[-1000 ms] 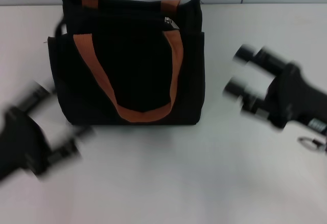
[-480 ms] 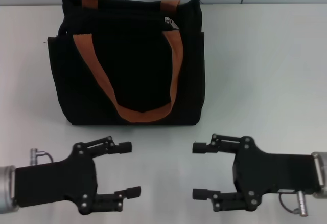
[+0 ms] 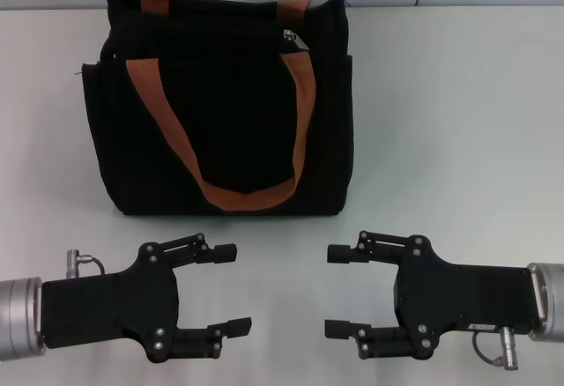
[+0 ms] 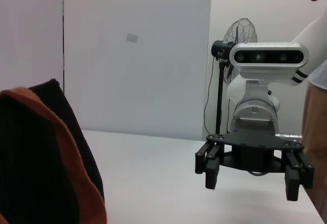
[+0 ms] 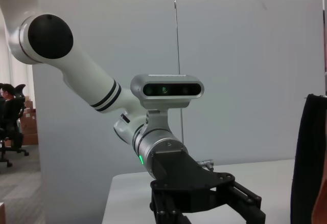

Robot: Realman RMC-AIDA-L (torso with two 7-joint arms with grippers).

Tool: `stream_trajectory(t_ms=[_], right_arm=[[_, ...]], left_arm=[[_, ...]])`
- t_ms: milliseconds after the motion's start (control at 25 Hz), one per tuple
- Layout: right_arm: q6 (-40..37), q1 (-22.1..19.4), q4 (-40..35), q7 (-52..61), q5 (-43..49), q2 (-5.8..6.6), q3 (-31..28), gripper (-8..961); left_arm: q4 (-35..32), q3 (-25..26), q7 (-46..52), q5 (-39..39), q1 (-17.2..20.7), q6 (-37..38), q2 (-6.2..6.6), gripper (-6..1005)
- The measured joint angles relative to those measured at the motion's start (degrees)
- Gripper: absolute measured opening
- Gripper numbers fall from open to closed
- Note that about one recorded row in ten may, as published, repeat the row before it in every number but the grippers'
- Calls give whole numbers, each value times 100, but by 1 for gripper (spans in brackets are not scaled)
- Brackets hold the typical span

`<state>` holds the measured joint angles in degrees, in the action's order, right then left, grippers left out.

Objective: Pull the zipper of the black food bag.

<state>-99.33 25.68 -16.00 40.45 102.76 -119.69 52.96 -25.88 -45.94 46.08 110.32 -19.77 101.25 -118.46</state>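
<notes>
White table; black food bag upright at rear, zipper at top; left gripper and right gripper both wide open, empty, near front edge; risk: small tab slips pinch, bag drags unbraced.

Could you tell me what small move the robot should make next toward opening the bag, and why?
Probably raise the right pincer toward the zipper at the top of the black food bag. Both pincers are open near the table's front edge, the left pincer included, and neither touches the bag.
</notes>
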Motion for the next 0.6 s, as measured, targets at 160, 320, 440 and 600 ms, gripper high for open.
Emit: stream_trajectory(t_ms=[160, 320, 440, 600], right_arm=[[51, 37, 4, -2, -2, -1, 0, 754], [56, 75, 35, -2, -9, -2, 3, 753], [60, 85, 86, -2, -20, -8, 4, 753], [62, 87, 127, -3, -71, -10, 4, 753]], left_arm=[[13, 0, -2, -13, 5, 5, -2, 818], [15, -3, -7, -21, 24, 45, -2, 818], [15, -4, -19, -26, 47, 49, -5, 818], [17, -7, -21, -29, 50, 52, -9, 818]])
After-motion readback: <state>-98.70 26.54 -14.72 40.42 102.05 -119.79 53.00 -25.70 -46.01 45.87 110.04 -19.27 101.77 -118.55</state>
